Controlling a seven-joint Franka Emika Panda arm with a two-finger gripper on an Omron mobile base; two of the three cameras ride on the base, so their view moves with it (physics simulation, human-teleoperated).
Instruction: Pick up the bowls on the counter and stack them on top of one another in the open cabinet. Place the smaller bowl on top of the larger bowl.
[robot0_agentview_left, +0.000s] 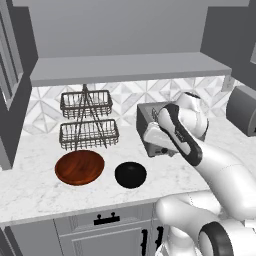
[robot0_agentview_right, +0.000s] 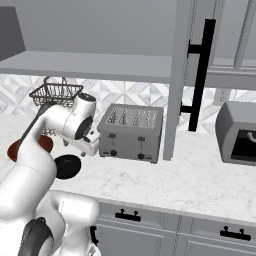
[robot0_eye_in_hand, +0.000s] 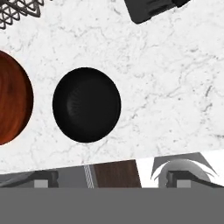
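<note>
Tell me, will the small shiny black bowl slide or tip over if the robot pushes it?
The small glossy black bowl would probably slide more than tip: it sits low and round on the smooth white marble counter. Its shiny surface looks slippery, so a grip might slip. It looks stiff, not floppy. Pushed left, it could bump the wide reddish-brown wooden bowl beside it.

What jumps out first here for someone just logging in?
The two bowls side by side on the counter: the wide wooden bowl left, the smaller black bowl right, apart. Behind them a two-tier wire basket; above, the open cabinet. The toaster stands right.
</note>
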